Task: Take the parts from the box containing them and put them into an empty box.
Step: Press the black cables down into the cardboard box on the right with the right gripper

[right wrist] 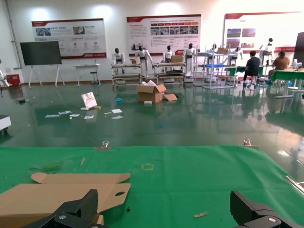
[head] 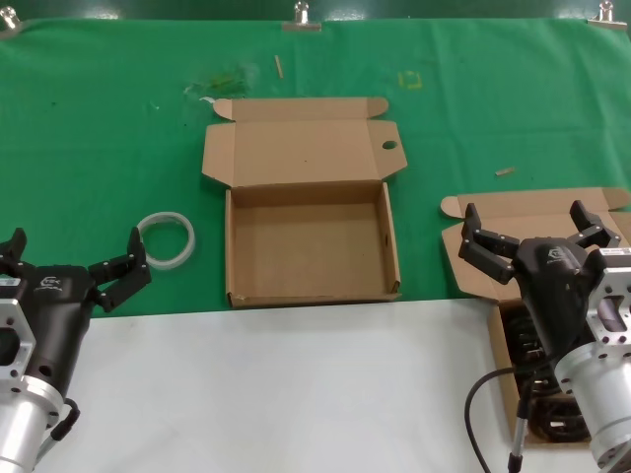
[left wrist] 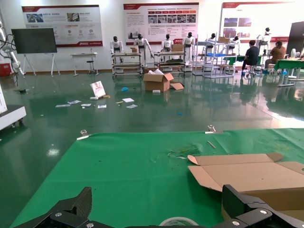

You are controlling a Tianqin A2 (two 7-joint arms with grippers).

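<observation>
Left gripper [head: 71,258] and right gripper [head: 530,225] — fingers spread, both raised.

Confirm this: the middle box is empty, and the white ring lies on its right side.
Not quite. In the head view the white ring lies on the left side of the empty box, near the left gripper. The box is empty.

We see a white ring [head: 167,239] on the green cloth [head: 99,128] at left, clips [head: 302,15] along its far edge, and a white tabletop [head: 296,384] nearest.
</observation>
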